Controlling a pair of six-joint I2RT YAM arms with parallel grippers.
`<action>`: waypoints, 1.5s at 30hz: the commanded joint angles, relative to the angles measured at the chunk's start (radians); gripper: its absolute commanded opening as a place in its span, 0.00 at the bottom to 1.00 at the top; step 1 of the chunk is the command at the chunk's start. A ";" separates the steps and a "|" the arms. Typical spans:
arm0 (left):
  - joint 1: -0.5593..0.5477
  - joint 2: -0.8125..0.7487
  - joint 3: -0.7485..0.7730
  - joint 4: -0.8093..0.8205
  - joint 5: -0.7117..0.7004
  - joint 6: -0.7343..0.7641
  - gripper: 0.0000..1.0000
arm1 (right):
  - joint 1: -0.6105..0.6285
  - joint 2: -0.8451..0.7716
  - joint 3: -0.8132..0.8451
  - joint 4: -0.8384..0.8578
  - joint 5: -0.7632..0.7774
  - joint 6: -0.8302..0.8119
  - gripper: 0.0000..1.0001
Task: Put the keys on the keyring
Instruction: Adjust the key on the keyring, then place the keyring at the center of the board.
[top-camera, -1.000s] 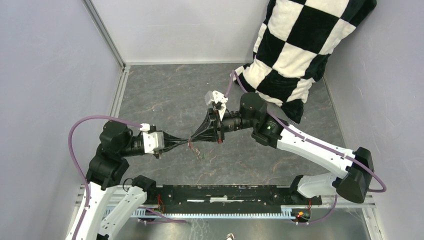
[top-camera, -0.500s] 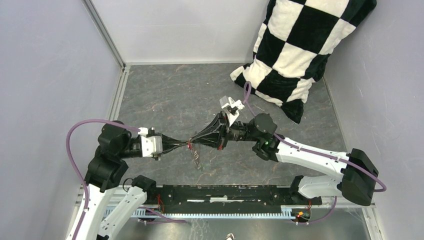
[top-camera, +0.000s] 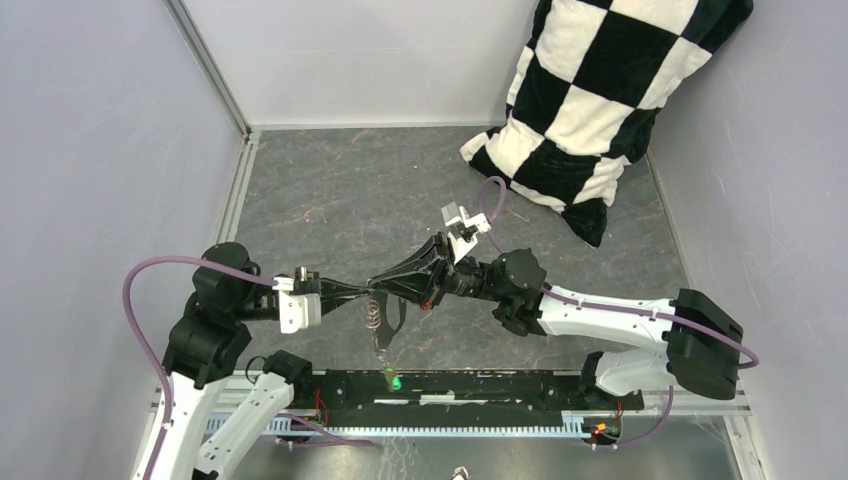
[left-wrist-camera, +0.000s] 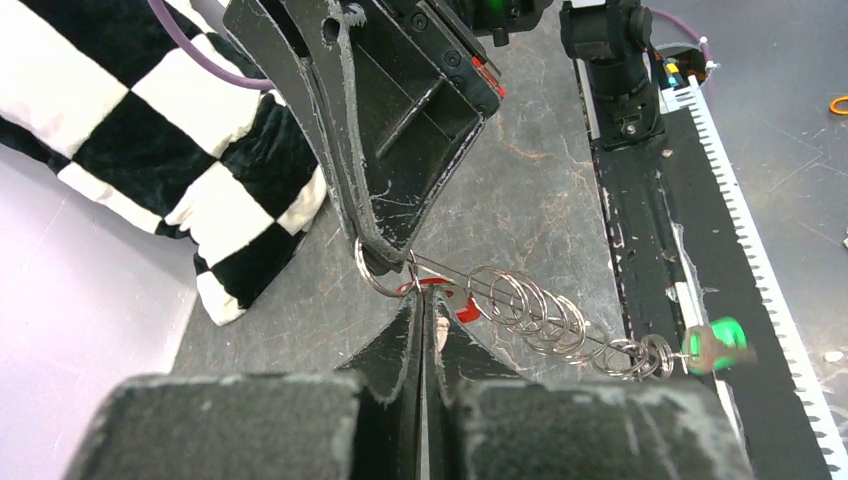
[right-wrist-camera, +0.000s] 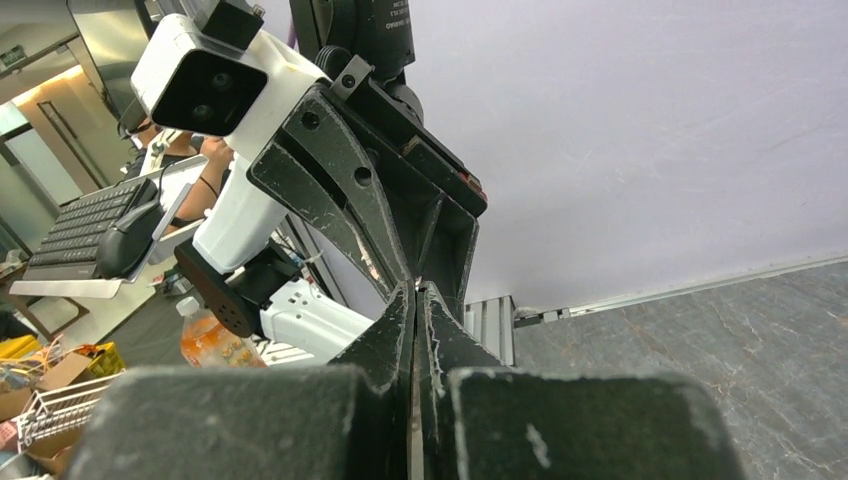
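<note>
Grey table, checkered pillow behind. Stretched mid-air between left gripper, clamped on red key, and right gripper, pinching end loop of keyring. Strung out in loose wire coils, with green key dangling at far end.

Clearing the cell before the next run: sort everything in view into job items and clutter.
For the job: grey metal keyring with chained small rings, red-headed small metal key, green-headed small metal key, left end effector, right end effector.
Lying about: black-and-white chequered soft cushion.
</note>
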 joint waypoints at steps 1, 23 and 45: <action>-0.002 -0.006 0.012 -0.071 0.029 0.063 0.02 | 0.023 -0.014 0.012 0.150 0.117 -0.052 0.00; -0.003 -0.004 -0.011 0.185 -0.224 -0.390 0.58 | -0.055 -0.096 -0.221 0.081 0.247 -0.419 0.00; 0.284 0.340 -0.205 0.411 -0.915 -0.479 1.00 | -0.341 0.344 -0.062 -0.210 0.177 -0.446 0.15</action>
